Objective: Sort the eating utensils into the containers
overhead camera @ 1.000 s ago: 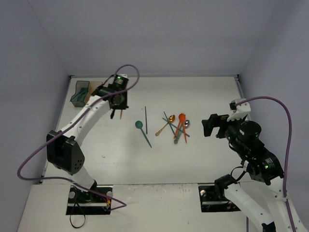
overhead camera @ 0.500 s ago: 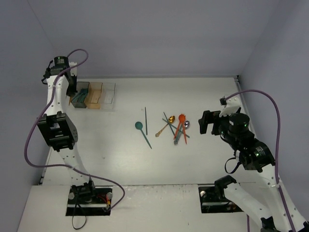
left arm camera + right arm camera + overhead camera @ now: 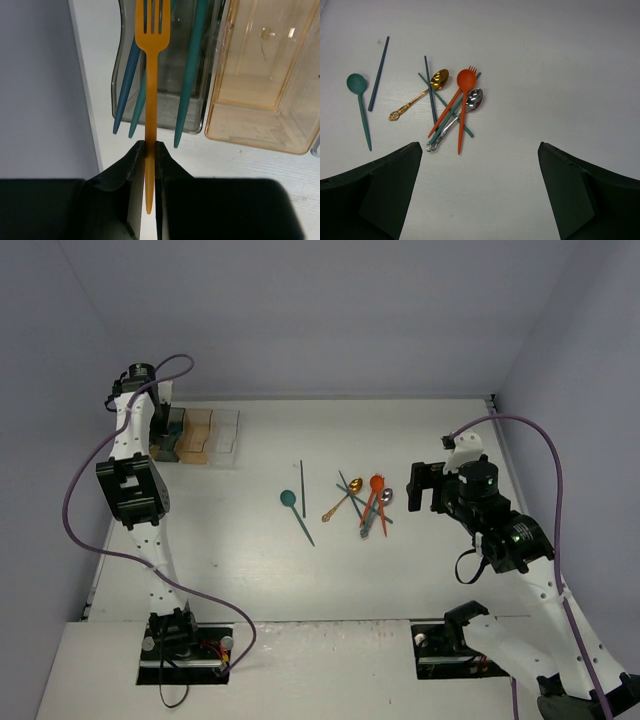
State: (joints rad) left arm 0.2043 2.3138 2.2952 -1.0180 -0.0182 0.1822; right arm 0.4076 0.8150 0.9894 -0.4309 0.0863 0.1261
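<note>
The left gripper [image 3: 150,148] has its jaws pressed nearly together, pinching the lower handle of a slim yellow-orange plastic fork [image 3: 148,75]. The fork points up the frame in the left wrist view, its tines over the dark grey see-through bin [image 3: 167,75]. Three long teal plastic sticks [image 3: 192,75] already lie in that bin, their ends hanging over its near rim. The amber see-through bin [image 3: 260,75] sits just beside it on the right, and the clear bin [image 3: 228,435] ends the row.

The right gripper [image 3: 478,145] hangs with its jaws spread wide, holding and touching nothing. It faces a loose heap at the centre of the white table [image 3: 560,60]: an orange plastic spoon [image 3: 465,80], a gold metal spoon [image 3: 439,79], a silver metal spoon [image 3: 474,99] and crossed teal sticks. A teal plastic spoon [image 3: 356,82] and a single dark teal stick [image 3: 379,72] lie apart at the left.

A second ago the left arm was well out over the table's upper left. Half a second ago it stood at the far left edge, and now it sits slightly right of that, over the grey bin. The right gripper has sunk a little lower over the table. The loose utensils have not moved.

The grey bin lies close to the table's left edge, with the lilac wall [image 3: 35,85] just beyond. Bare table surrounds the heap.
</note>
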